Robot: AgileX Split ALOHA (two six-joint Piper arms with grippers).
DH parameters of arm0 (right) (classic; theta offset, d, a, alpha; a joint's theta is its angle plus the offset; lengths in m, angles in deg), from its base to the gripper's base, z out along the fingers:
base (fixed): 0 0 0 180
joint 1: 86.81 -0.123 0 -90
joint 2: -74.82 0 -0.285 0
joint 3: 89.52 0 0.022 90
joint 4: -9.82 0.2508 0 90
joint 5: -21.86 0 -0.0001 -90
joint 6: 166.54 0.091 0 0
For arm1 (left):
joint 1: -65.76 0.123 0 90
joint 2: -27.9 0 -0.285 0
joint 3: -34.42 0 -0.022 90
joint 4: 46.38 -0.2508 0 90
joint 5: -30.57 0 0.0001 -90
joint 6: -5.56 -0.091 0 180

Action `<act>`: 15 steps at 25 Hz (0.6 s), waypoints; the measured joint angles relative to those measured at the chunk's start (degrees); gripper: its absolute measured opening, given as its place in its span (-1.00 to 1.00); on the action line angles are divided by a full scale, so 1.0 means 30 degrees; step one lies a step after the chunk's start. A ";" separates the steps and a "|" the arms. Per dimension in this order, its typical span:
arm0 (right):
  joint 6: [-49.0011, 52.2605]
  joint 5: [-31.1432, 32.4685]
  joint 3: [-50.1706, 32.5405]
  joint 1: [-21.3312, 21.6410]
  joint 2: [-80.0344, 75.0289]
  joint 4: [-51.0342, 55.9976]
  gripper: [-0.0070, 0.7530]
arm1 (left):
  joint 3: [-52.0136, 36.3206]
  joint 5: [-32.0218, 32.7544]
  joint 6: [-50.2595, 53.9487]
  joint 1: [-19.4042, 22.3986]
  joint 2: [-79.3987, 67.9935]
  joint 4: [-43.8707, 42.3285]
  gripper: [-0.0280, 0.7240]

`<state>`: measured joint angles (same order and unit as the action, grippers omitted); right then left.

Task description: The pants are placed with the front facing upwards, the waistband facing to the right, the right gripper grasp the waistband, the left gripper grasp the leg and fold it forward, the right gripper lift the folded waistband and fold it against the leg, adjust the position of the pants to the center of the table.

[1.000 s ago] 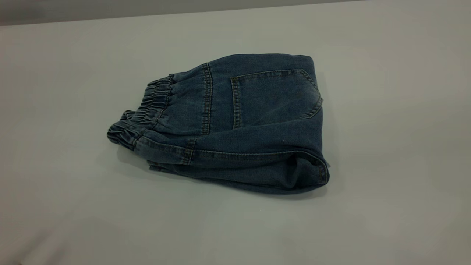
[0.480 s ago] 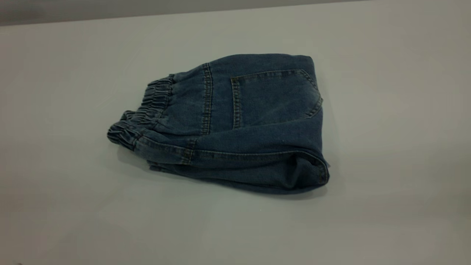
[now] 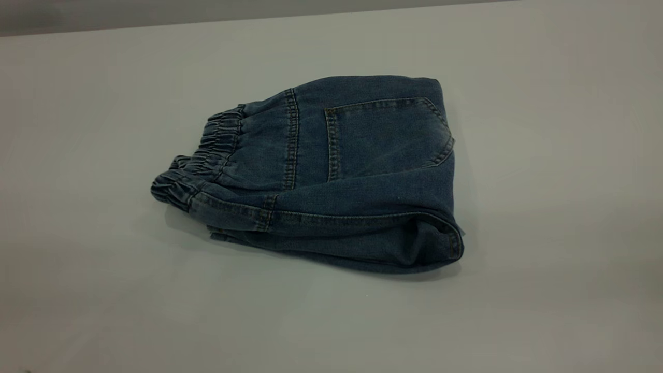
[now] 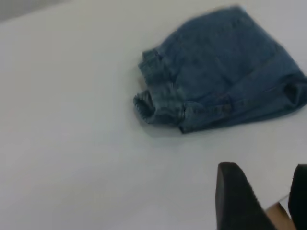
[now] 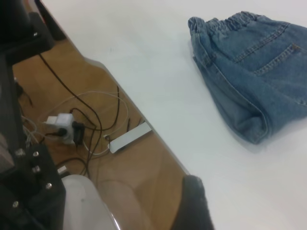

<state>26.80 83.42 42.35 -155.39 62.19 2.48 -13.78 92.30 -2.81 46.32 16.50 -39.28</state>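
The pants [image 3: 331, 171] lie folded into a compact bundle near the middle of the table [image 3: 544, 181], well apart from every edge seen in the exterior view. The denim is mid to dark blue with tan stitching. The upper face shows a back pocket [image 3: 386, 134] outlined in double seams, with a vertical double seam beside it. The waistband [image 3: 207, 155], tightly puckered and darker, sits at the bundle's left end as seen in the exterior view. Along the near side a stitched hem runs across the top layer, and at the near right corner of the bundle the layers gape slightly, showing a rounded fold (the lower layers protrude a little beneath the waistband end).

Neither arm touches the cloth. The left gripper [image 4: 266, 201] hangs at the table's near edge, well clear of the pants; its dark fingers [image 4: 237, 199] stand apart with nothing between them. The right gripper [image 5: 194, 203] is at the table's edge, over wooden floor with cables and a white power strip [image 5: 64, 127]; only one dark finger shows, so its state cannot be told.
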 joint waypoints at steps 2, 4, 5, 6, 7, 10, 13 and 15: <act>-0.0017 -0.0049 0.0018 0.0000 0.0046 0.0000 0.25 | 0.0000 0.0143 0.0000 0.0000 0.0000 0.0017 -0.20; -0.0034 -0.0001 0.0018 0.0000 0.0040 0.0013 0.25 | 0.0000 0.0144 0.0000 0.0000 0.0000 0.0123 -0.20; -0.0034 -0.0001 0.0018 0.0000 0.0040 0.0100 0.25 | 0.0000 0.0144 0.0000 0.0000 0.0000 0.0122 -0.20; -0.0034 -0.0001 0.0018 0.0000 0.0050 0.0103 0.25 | 0.0000 0.0144 0.0000 0.0000 0.0000 0.0122 -0.20; -0.0034 -0.0001 0.0018 0.0000 0.0050 0.0118 0.25 | 0.0000 0.0144 0.0000 0.0000 0.0000 0.0122 -0.20; -0.0034 -0.0001 0.0018 0.0000 0.0050 0.0118 0.25 | 0.0000 0.0144 0.0000 0.0000 0.0000 0.0122 -0.20; -0.0034 -0.0001 0.0018 0.0000 0.0050 0.0118 0.25 | 0.0000 0.0144 -0.0012 0.0000 0.0000 0.0122 -0.20; -0.0034 -0.0001 0.0018 0.0301 0.0025 0.0118 0.25 | 0.0000 0.0144 -0.0020 0.0000 0.0000 0.0122 -0.20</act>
<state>26.70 83.41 42.41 -154.49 62.27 2.84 -13.78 92.73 -2.87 46.32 16.50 -38.92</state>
